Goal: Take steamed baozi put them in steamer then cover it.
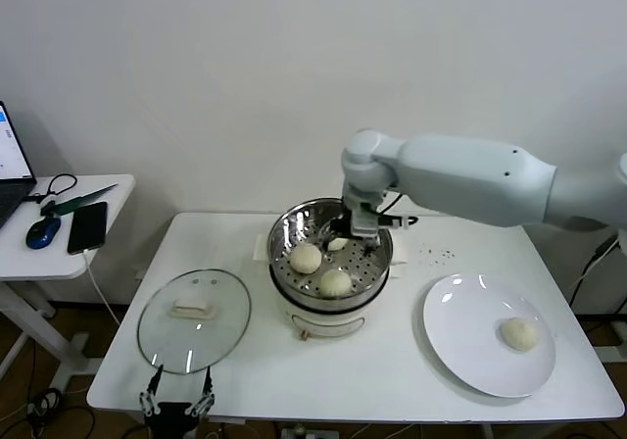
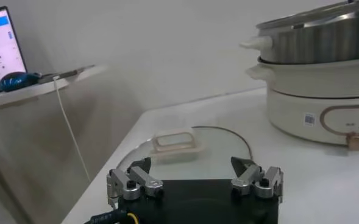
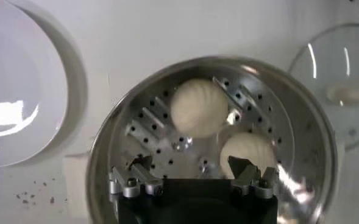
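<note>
right gripper (image 3: 191, 175) over the rear of the steamer (image 1: 377, 263), jaws spread wide and empty, hanging just above the perforated tray. from the wrist, 2 steamed baozi (image 3: 199, 107) lying past the jaws, touching neither. from the head camera, 3 buns inside the pot: 2 toward the front, 1 small sliver showing just beside the jaws. 1 more bun on the white plate (image 1: 460, 336) to the right. 4 in all: round, cream-white, domed, faintly ridged. 1 cover (image 1: 194, 319) flat on the counter (image 1: 392, 385), left of the pot. left gripper (image 1: 177, 397) parked at the counter's near edge, jaws apart, just short of the cover.
</note>
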Robot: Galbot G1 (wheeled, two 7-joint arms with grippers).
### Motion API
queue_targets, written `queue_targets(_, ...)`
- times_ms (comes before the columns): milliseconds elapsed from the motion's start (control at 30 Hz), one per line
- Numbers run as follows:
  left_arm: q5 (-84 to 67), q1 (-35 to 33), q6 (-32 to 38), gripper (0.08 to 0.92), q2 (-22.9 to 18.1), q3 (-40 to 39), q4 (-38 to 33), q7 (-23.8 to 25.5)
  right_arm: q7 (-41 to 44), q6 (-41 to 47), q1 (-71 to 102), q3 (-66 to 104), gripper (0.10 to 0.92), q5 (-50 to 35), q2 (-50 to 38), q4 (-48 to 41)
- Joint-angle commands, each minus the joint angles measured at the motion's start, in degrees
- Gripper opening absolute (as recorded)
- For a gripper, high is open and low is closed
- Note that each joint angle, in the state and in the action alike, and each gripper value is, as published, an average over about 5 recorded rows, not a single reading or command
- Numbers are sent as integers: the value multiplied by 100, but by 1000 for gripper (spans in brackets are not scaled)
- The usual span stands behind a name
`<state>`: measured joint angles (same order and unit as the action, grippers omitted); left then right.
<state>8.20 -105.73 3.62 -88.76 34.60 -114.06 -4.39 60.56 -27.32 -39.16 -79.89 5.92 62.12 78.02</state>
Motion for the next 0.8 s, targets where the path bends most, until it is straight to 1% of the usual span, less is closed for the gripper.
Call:
queue_targets(33,111,-26,3,823,12,-30,-71,18,-786,1981,-918,-721,823,-1522,-1282,116)
queue_targets(233,144,-47,8,823,27,-29,-178,38,-636,3654,-802,-806,823,-2370,-2426,412)
queue_targets(300,153,-50,8,823,31,-30,-204,39,-597,3966,-692,-785,823,-2403,-2753,515)
queue_targets(467,153,-64,25,823,34,-8,-222,44,-523,4082,-231,-756,823,-1951,-3411,476)
queue_targets(567,144,-66,47,823,38,4,-221,45,-333,4028,294,-533,823,-2099,-3737,382)
queue_targets(633,139,-60,55,823,33,3,-217,48,-189,3988,786,-244,823,-2038,-3920,334)
queue_targets(800,155,-22,50,823,49,-16,-209,60,-8,3915,2118,808,823,-1371,-4131,50)
